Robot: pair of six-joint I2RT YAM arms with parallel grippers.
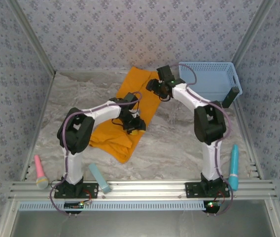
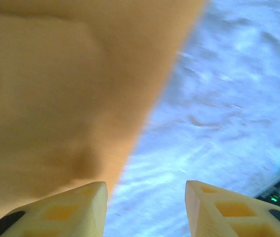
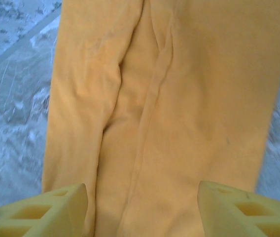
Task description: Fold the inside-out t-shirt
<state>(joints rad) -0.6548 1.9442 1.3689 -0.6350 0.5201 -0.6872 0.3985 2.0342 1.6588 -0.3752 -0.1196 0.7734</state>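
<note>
The orange-yellow t-shirt (image 1: 111, 137) lies as a long strip in the middle of the marbled table (image 1: 179, 143). My left claw (image 2: 145, 202) hangs over its right edge, the 2 fingers apart, holding nothing. My right claw (image 3: 142, 207) hangs over its far part, also apart and empty. A light blue basket (image 1: 210, 79) stands far right.

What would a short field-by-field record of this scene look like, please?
t-shirt: orange, folded into a long strip, lying diagonally on the table
left gripper: open, over the t-shirt's right edge, holding nothing
right gripper: open, above the t-shirt's far end, holding nothing
basket: light blue, far right corner, apart from the t-shirt
</note>
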